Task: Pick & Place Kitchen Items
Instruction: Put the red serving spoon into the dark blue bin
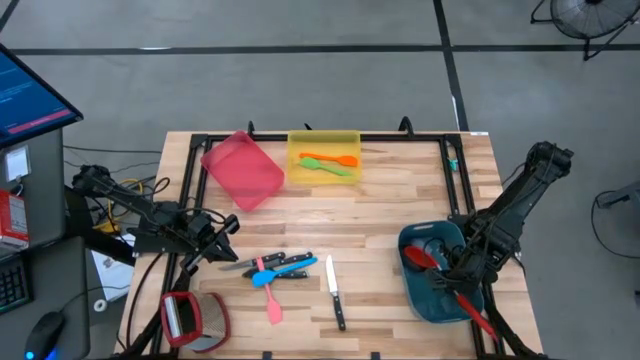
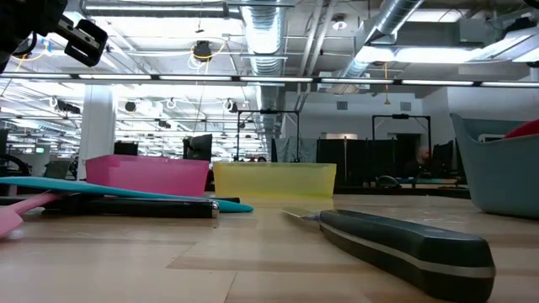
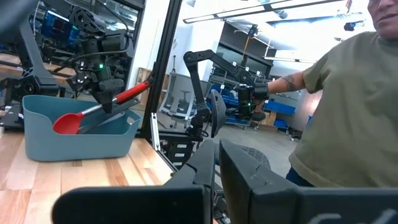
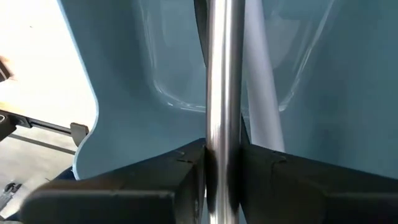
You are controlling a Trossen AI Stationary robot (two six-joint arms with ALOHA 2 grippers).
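The left gripper [image 1: 228,232] is waiting shut and empty at the table's left, just beside the remaining utensils [image 1: 280,268], their long axes lying largely across the table from it; a lone knife [image 1: 336,294] is lying lengthwise further right. The right gripper [image 1: 462,268] is hanging inside the teal bin [image 1: 420,296], fingers [image 4: 186,163] pinching the red spoon's steel shaft [image 4: 222,93] that runs straight between them. Pink bin [image 1: 242,170] and yellow bin [image 1: 324,157] are standing well clear.

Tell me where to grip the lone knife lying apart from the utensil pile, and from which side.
Take the knife by its black handle, the end toward the table's front edge, coming straight down from above. It lies flat with open wood all around it, so the fingers can probably straddle the handle's width.
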